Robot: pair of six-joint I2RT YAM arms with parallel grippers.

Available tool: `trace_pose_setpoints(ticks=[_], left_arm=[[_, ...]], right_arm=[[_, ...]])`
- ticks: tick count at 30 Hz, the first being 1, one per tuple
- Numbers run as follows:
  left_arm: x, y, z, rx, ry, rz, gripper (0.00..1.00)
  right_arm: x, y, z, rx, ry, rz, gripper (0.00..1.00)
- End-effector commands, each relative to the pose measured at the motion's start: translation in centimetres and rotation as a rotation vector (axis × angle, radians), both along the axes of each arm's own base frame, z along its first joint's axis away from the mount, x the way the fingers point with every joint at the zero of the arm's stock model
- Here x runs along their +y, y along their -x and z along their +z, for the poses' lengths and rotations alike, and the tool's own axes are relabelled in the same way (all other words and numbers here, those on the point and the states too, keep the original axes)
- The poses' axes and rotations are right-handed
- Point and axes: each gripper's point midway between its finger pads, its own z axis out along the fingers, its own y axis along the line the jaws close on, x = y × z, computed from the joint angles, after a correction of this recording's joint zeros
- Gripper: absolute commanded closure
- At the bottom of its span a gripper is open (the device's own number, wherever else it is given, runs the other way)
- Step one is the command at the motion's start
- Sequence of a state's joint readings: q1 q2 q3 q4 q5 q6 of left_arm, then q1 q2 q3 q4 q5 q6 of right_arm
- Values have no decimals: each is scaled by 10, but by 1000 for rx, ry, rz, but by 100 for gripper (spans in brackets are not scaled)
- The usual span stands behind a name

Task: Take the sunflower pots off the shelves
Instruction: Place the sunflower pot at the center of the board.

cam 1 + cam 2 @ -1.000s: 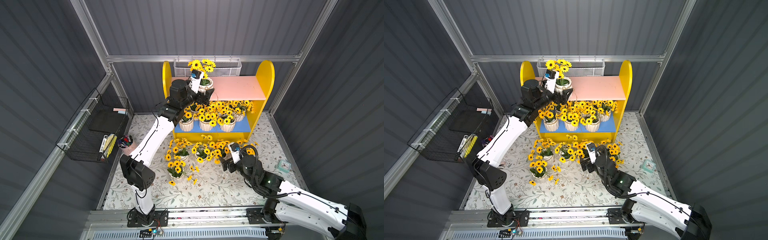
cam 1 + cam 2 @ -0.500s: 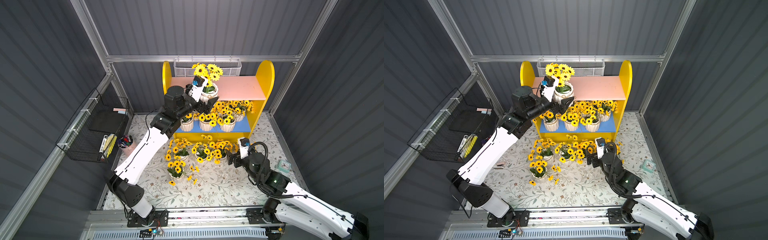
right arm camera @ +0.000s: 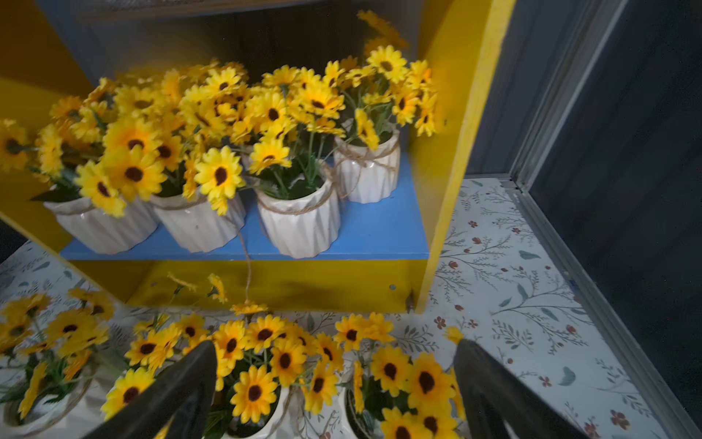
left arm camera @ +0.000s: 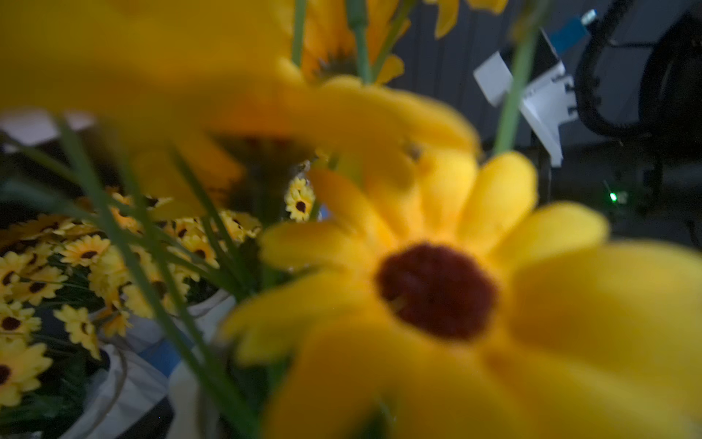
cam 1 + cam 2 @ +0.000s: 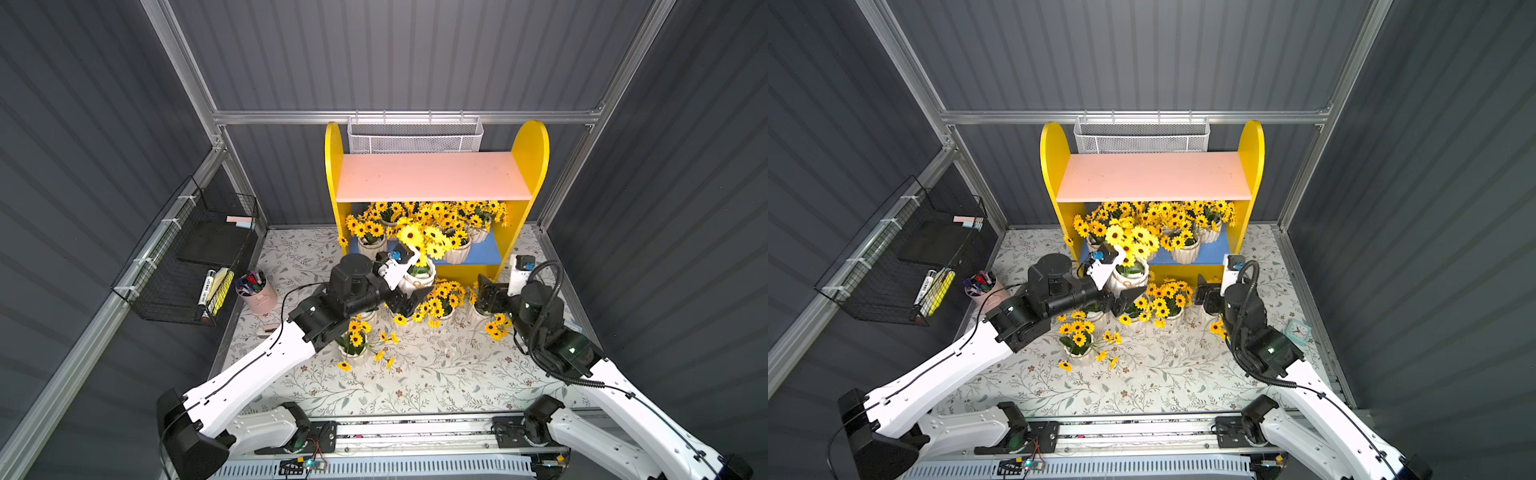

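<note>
In front of the two-tier shelves with yellow round-topped side panels point(image 5: 531, 166), at twelve o'clock in both top views, a small white ribbed sunflower pot with twine round its rim point(image 5: 422, 282) is being held roughly upright by the left gripper point(image 5: 413, 296). Its fingers are being kept closed on the pot's wall, and the pot is being carried above the mat, just off the front edge of the blue lower board point(image 5: 482, 252). The left wrist view is being filled by blurred yellow petals, so the fingers are not being shown there. The pink upper board point(image 5: 432, 176) is being seen whole, edge to edge.

On the blue board a row of pots point(image 3: 300, 224) is being crowded together, with the end pot point(image 3: 366, 175) at three o'clock standing just beside the yellow panel. The right gripper point(image 3: 334, 344) is being held with its fingers point(image 3: 494, 387) spread wide, gripping nothing, above a cluster of pots point(image 5: 442, 305) on the floral mat point(image 3: 513, 304), near the panel's front foot.

Open mat is being left toward five and six o'clock. At nine o'clock the edge is being bounded by a black wire wall rack point(image 5: 187, 257) and a pink cup of marker pens point(image 5: 257, 293).
</note>
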State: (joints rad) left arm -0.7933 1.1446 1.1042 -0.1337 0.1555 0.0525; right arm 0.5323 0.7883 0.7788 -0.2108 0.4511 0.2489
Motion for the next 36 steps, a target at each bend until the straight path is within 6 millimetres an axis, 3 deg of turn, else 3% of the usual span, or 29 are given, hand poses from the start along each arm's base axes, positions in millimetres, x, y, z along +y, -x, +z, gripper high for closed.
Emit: trace_pose_setpoints(ticks=[1,6,14,29,36], left_arm=[[4,27,-16,-13,1,0,100],[-4,65,-83,43,-52,-56,100],[-36,87,-160,90,-89,-135,100],[-107,83,-223,155,-13,-256,100],[-125,84,-256,194,0,-276,100]], right_arm=[[-23,4,7,21,-105,-74,1],[-40,3,15,11,-172,-106,1],[-43,1,14,11,-162,-102,1],[-46,-1,10,12,-98,-104,1],[-49,-2,16,-5,-85,-109,1]])
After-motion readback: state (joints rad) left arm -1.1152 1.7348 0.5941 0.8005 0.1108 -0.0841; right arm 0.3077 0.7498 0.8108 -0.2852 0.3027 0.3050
